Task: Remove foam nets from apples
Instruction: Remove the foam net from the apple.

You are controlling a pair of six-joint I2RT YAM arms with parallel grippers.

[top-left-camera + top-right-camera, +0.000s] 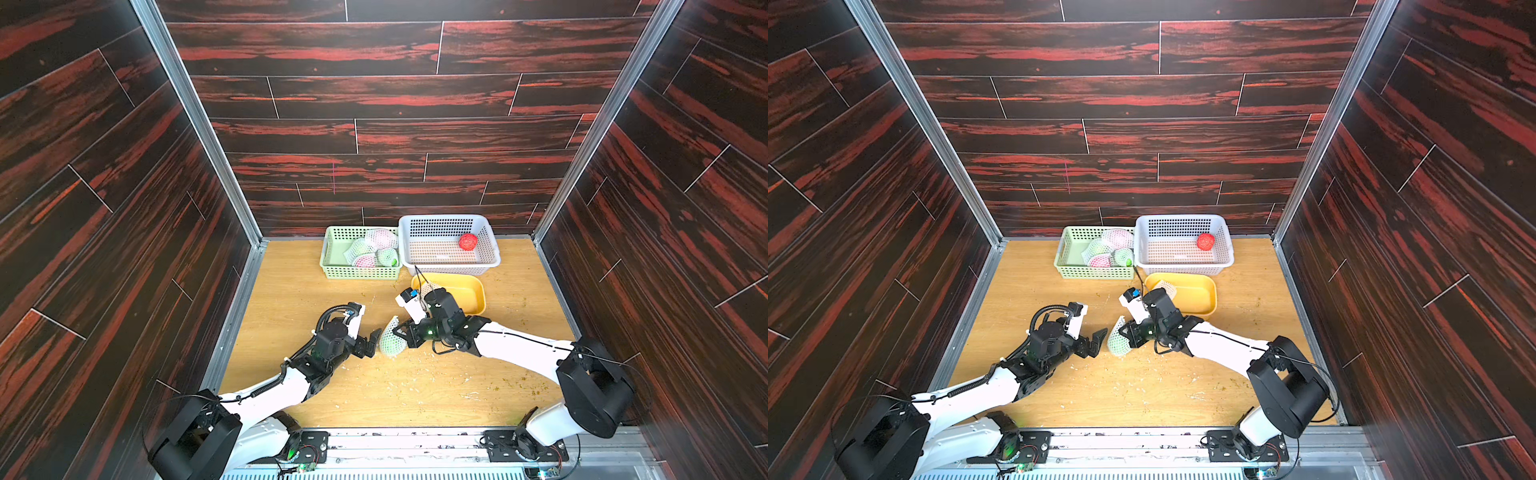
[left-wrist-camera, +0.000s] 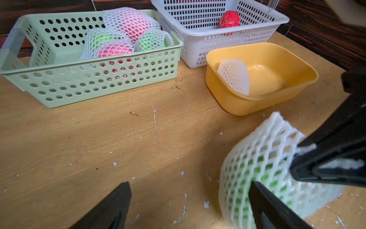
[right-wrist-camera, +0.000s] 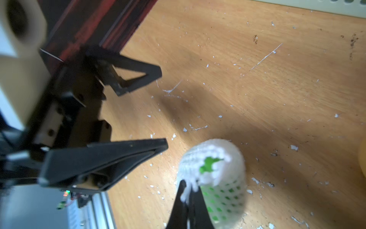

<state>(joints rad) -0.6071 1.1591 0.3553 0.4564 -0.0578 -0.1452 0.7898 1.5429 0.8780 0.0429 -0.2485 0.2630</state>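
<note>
Pinching foam net [image 3: 221, 150] on green apple [image 3: 210, 165] with our right gripper [image 3: 187, 190], jaws pressed together | left gripper [image 1: 372, 343] spread wide, just beside net

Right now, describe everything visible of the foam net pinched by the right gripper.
The foam net is white, soft-looking mesh with diamond holes, wrapped around a green apple that shows through the holes and a gap at one end. It hangs above the wooden table between the arms. The right gripper is shut on a pinch of its edge, stretching it into a peak. The open left gripper sits close beside it; whether they touch is unclear.
</note>
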